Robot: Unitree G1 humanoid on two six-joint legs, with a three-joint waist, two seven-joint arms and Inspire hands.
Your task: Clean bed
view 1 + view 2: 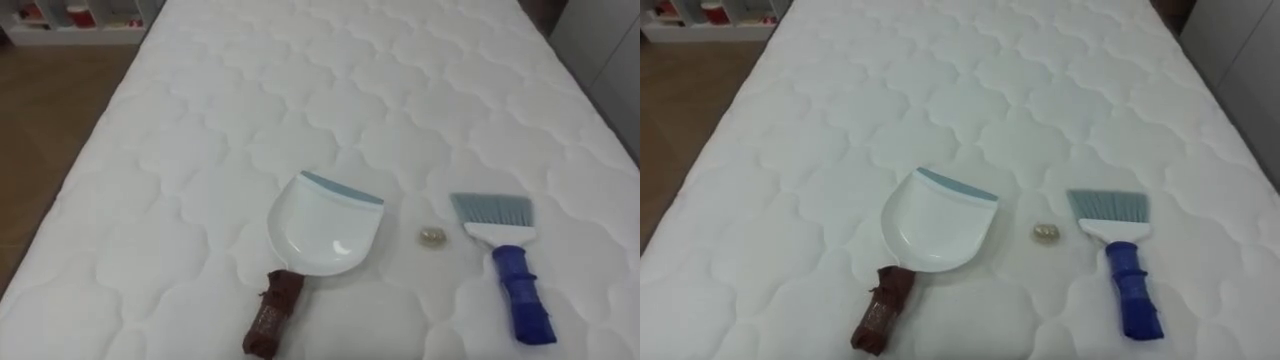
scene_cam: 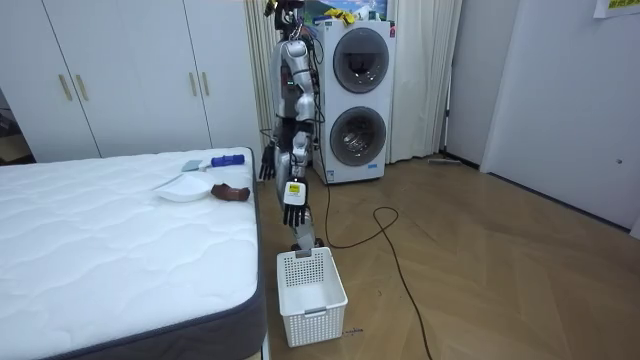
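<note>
Room view: the robot stands at the end of the bed (image 2: 90,240), facing it, with a stacked washer and dryer (image 2: 358,95) behind it and a white basket (image 2: 312,295) on the floor at its feet. Its left hand (image 2: 293,212) hangs at its side with the fingers loose and apart, holding nothing. Its right hand (image 2: 267,166) hangs by the mattress edge, and I cannot tell how its fingers are set. From the eye views, a white dustpan (image 1: 322,225) with a brown handle (image 1: 273,315) lies in the lower centre of the frame. A small crumpled scrap (image 1: 432,237) lies just right of it, apart from both tools. A brush (image 1: 505,255) with a blue grip lies at the lower right, bristles pointing up the frame
</note>
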